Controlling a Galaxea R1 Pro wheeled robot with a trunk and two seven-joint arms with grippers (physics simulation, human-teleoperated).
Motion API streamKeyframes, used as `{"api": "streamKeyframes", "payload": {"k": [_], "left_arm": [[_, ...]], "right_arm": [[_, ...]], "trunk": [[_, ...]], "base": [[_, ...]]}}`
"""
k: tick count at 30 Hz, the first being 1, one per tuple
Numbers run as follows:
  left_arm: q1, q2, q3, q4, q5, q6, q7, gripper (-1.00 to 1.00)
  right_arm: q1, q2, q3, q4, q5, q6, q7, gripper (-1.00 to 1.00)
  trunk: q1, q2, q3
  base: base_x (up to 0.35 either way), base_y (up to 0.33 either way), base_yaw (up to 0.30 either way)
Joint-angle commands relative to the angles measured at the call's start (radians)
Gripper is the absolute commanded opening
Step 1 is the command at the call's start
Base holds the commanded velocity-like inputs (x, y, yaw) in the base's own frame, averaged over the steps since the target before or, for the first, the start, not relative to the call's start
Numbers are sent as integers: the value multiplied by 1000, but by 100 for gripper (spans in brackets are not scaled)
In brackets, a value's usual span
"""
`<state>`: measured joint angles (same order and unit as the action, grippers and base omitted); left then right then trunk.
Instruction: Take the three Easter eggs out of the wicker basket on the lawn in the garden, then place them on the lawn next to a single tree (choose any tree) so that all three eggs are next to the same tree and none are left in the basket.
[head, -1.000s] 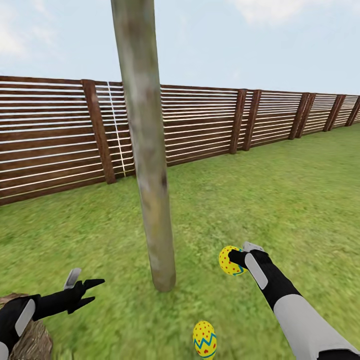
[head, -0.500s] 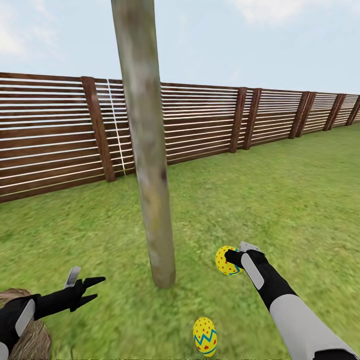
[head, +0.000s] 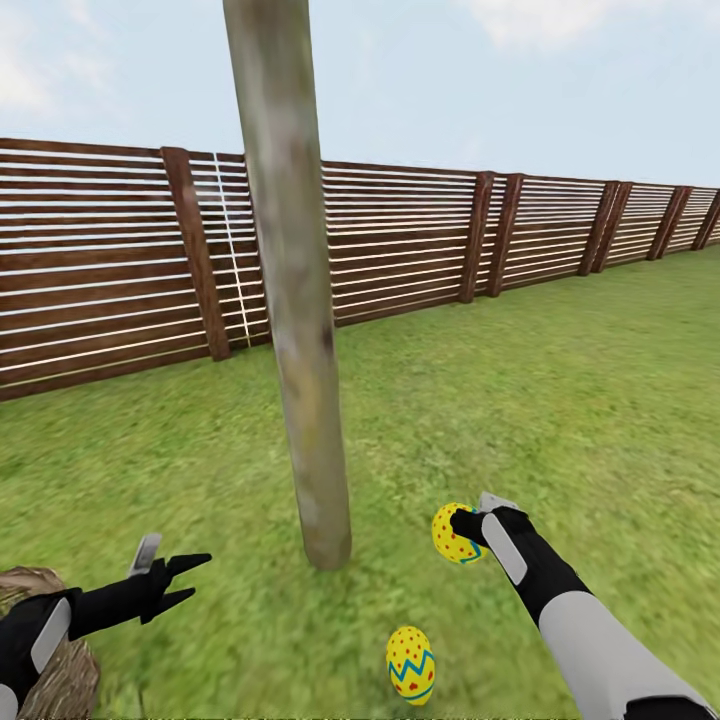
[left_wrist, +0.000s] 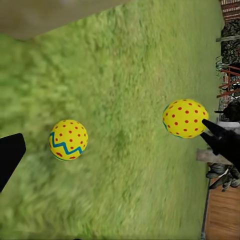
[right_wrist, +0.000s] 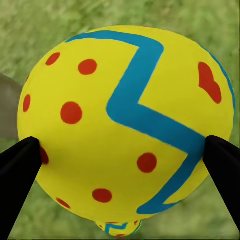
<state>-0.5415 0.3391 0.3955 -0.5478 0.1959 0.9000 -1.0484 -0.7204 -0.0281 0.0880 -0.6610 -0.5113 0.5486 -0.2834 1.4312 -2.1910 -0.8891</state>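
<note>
No readable writing or brand anywhere; the right gripper (head: 466, 527) is clamped on an Easter egg (head: 455, 533) above the lawn (head: 560, 400), just right of the tree (head: 300, 330) base, w/ a second egg (head: 410, 665) lying on the grass nearer the robot. Left gripper (head: 180, 578) hangs w/ fingers spread, nothing in it, beside the wicker basket (head: 50, 650) at the view's bottom-left corner. Vs 1 s ago: held egg sits slightly lower, and the scene has shifted a bit, so cam moved.
</note>
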Motion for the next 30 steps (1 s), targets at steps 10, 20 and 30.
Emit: {"api": "streamKeyframes", "payload": {"k": [10,20,30], "left_arm": [[0,0,0,0,-1,5,-53,100],[0,1,0,0,-1,5,-59,100],[0,-2,-1,0,-1,5,-59,100]], "right_arm": [[-1,-1,7,4,-10,2,-10,-100],[-1,-1,8,4,-12,-40,-8,-100],[-1,-1,8,4,-11,-44,-8,-100]], "trunk": [[38,-71,-32],[77,-141,-64],[115,-211,-95]], "base": [[0,0,0],[0,0,0],[0,0,0]]}}
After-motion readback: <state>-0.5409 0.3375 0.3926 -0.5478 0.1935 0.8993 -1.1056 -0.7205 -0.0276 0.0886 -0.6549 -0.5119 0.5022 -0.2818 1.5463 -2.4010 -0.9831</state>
